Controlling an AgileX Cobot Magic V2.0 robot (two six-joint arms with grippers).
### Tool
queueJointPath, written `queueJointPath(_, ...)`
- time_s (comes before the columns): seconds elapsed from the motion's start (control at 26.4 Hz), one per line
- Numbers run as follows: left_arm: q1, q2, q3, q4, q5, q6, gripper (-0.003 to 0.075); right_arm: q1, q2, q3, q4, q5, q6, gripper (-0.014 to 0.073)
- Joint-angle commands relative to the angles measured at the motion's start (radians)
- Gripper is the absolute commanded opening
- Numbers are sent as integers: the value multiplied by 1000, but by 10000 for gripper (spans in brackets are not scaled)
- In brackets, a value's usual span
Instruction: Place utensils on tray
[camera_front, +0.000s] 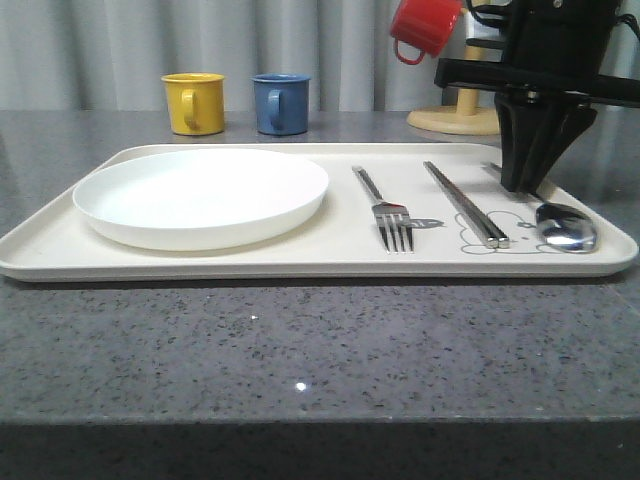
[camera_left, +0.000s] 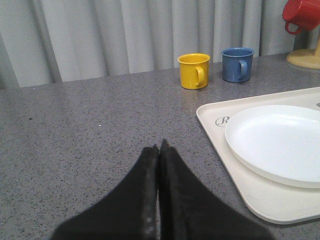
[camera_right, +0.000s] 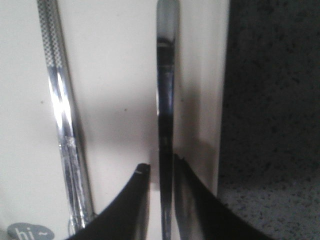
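Jaws of the right gripper (camera_right: 161, 172) stand narrowly apart, one black finger on each side of the handle of the slim silver round-bowled spoon (camera_right: 165, 115); whether the pads actually press the metal I cannot tell. In the front view that same black right gripper (camera_front: 525, 185) points straight down onto the spoon's handle, and the spoon (camera_front: 563, 225) lies on the large flat cream rectangular tray (camera_front: 330, 262) near its right end, bowl toward the tray's front rim. Just left of the spoon on the tray lies the pair of flat silver chopsticks (camera_front: 465, 203), their front ends over the grey rabbit drawing (camera_front: 490, 238). Further left on the tray, apart from the chopsticks, lies the shiny four-tined silver fork (camera_front: 385, 212), tines toward the front rim. A round white plate (camera_front: 200, 196) sits on the tray's left half.

Jaws of the left gripper (camera_left: 159, 150) are pressed together with nothing between them, above the grey speckled countertop (camera_left: 90, 130) off the tray's left end. Behind the tray stand a yellow mug (camera_front: 193, 103) and a blue mug (camera_front: 280, 103), side by side. A red mug (camera_front: 423, 26) hangs tilted on a pale wooden stand (camera_front: 458, 118) behind the tray's right part.
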Motion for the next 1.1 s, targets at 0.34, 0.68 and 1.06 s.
queueJointPath(0.34,2,11,-27,-11,-83,-12,-18,-4,-212,-111,-28,68,-70,272)
queueJointPath(0.68,2,11,-27,-11,-83,-12,-18,-4,-526,69,-40,-48,-179,-68)
queueJointPath(1.06,2,11,-27,-11,-83,-12,-18,-4,-1042,742,-146,-636,-264,-69)
